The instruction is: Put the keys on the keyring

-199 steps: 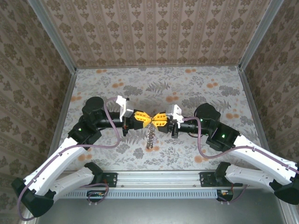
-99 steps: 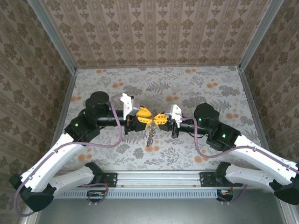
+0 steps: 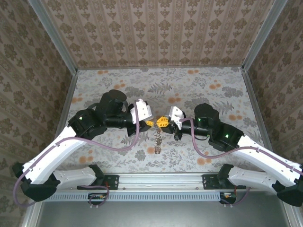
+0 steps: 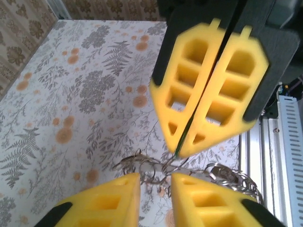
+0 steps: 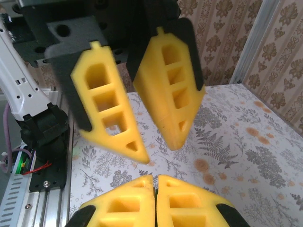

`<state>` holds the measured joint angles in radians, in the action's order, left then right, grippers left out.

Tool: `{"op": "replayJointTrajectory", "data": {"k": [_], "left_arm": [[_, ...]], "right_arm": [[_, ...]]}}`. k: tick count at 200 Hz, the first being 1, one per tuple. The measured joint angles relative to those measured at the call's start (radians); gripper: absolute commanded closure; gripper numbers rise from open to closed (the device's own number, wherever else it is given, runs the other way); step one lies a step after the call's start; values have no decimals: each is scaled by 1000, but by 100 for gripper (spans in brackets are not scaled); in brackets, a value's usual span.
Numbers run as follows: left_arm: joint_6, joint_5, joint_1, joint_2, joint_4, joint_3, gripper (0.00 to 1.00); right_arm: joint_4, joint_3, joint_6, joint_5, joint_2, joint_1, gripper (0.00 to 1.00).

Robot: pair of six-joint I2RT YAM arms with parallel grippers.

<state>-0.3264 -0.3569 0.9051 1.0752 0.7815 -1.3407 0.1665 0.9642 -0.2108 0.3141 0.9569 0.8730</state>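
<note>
keys (image 3: pixel 157 139), a silvery metal bunch, dangle vertically from clamped right gripper (image 3: pixel 158 123) (left gripper (image 3: pixel 152 124) slightly parted, empty) above open floral-print table (image 3: pixel 213 94).

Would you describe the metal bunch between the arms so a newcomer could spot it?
On the flowered table, look to the middle, where the left tool and right tool meet. The key bunch dangles just beneath them, apparently from the shut right tool. It is a silvery tangle of metal loops, unlike the flat printed flowers around it.
</note>
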Motion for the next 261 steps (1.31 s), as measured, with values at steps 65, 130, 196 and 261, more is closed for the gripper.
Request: {"op": "replayJointTrajectory", "data": {"k": [65, 130, 196, 261], "left_arm": [[83, -87, -68, -147, -111, 143, 67], [87, -164, -96, -92, -164, 169, 55], [78, -251, -120, -34, -168, 163, 52], [79, -354, -116, -21, -168, 157, 53]], "right_arm": [[-1, 0, 1, 2, 1, -6, 100], [-1, 0, 5, 42, -2, -10, 100], [-4, 0, 5, 109, -22, -11, 100], [-5, 0, 5, 129, -22, -11, 100]]}}
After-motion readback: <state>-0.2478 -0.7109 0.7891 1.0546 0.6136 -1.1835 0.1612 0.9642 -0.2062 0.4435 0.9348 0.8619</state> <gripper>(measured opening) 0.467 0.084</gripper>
